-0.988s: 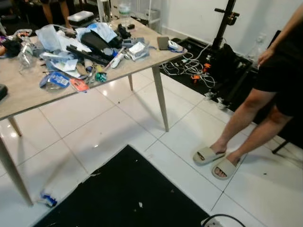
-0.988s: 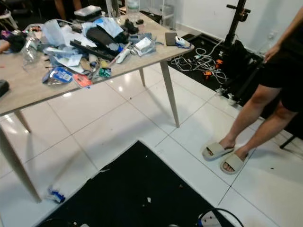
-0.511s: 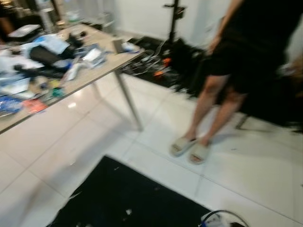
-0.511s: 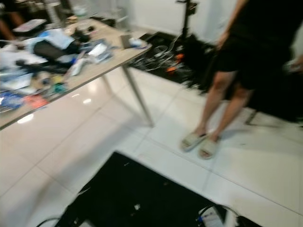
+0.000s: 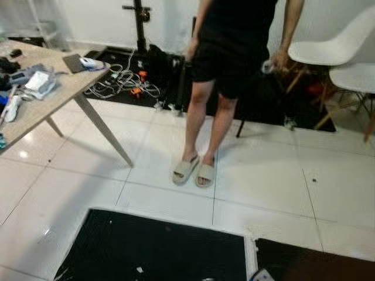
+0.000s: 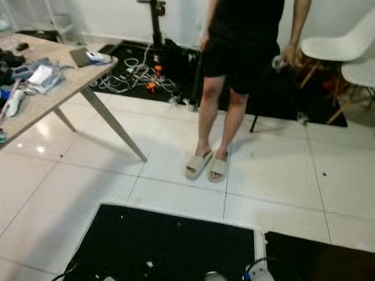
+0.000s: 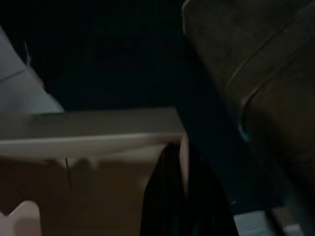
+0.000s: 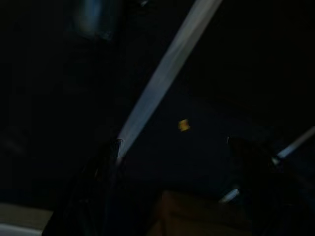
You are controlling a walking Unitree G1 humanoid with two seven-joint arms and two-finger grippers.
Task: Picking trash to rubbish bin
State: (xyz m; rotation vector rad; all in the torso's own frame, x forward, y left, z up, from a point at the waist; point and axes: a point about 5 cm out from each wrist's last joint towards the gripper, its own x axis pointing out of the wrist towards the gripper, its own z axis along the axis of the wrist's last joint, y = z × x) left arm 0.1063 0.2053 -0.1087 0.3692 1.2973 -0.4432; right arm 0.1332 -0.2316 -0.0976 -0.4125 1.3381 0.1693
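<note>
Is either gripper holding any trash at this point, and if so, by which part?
It cannot be told. The wrist views are very dark: the left gripper and right gripper are only dim shapes, but the left one pinches the edge of a pale, open box.

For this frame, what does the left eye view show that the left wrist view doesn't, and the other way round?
Left eye view: a person standing in beige slippers on the white tiled floor, the cluttered table, tangled cables, white chairs and black mats. Left wrist view: very dark, with the left pincer pinching the edge of a pale, open box. Shared: nothing I can match for certain; the wrist view's dark background may be a mat, but that cannot be told.
</note>
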